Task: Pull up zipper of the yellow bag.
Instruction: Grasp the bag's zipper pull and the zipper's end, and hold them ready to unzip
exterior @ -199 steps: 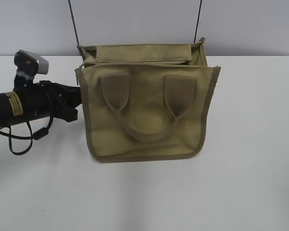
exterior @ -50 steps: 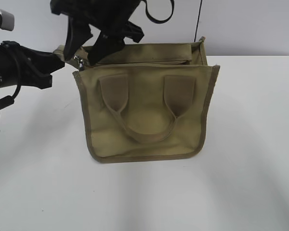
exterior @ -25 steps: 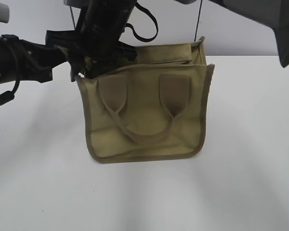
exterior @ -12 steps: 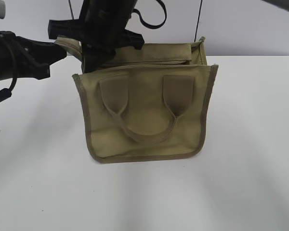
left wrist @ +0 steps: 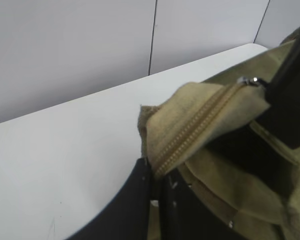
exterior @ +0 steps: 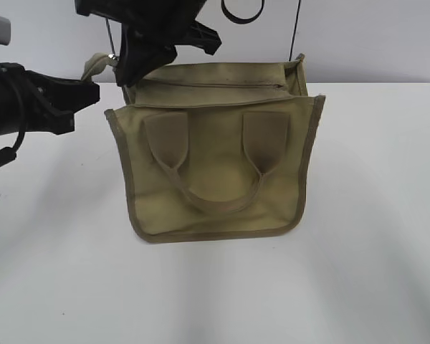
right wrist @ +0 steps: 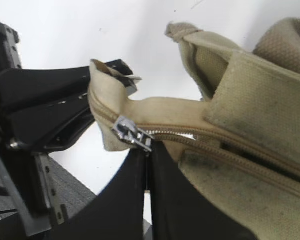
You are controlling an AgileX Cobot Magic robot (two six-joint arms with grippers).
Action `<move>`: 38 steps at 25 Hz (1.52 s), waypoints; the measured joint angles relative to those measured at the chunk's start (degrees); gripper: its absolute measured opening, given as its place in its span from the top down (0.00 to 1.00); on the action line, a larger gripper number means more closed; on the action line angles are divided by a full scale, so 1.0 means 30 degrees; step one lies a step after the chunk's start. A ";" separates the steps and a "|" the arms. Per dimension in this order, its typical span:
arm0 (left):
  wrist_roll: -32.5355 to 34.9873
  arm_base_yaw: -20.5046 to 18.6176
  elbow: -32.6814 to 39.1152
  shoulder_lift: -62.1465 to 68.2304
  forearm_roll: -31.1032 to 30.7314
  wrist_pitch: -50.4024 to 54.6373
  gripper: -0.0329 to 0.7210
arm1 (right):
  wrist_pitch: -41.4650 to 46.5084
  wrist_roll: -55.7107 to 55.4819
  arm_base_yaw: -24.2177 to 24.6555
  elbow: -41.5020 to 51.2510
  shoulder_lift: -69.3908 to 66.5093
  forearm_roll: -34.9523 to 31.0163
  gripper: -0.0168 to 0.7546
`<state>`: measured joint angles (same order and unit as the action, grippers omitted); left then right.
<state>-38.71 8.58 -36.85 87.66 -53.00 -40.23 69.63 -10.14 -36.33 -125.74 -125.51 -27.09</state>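
The yellow bag (exterior: pixel 215 172) stands on the white table, handles facing me. My left gripper (exterior: pixel 93 87) is shut on the loose end of the zipper tape (exterior: pixel 94 64) at the bag's top left corner; the left wrist view shows its jaws (left wrist: pixel 155 172) pinching that tape (left wrist: pixel 190 130). My right gripper (exterior: pixel 122 70) reaches across from above and is shut at the silvery slider (right wrist: pixel 132 132), with its jaws (right wrist: pixel 147 150) just under it. The slider sits close to the held tape end. The zipper (right wrist: pixel 230 145) runs on to the right, its two rows slightly parted.
The white table (exterior: pixel 358 272) extends around the bag, with a pale wall behind it. Two thin dark cords (exterior: pixel 295 29) hang behind the bag. My left arm (exterior: pixel 21 107) lies along the left edge; my right arm (exterior: pixel 158 21) crosses above the bag's left corner.
My right gripper has come across to the bag's top left corner. The tape end in my left gripper is now pulled out to the left and up, and the top panel lies flatter.
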 joint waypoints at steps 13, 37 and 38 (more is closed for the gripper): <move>0.0000 -0.0321 0.0018 -0.0157 0.0319 -0.0083 0.95 | 0.0112 0.0757 0.0641 0.0000 0.0065 -0.1048 1.00; 0.0375 -0.0496 0.0144 -0.0162 0.0944 0.0551 0.95 | -0.0680 0.2601 0.0627 0.2824 0.0603 -0.2769 1.00; 0.0375 -0.0496 0.0144 -0.0162 0.0944 0.0569 0.95 | -0.0680 0.2655 0.0627 0.2824 0.0620 -0.2888 1.00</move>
<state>-37.58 7.10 -36.42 87.17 -50.17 -38.52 67.59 -2.18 -34.45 -117.27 -123.65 -35.75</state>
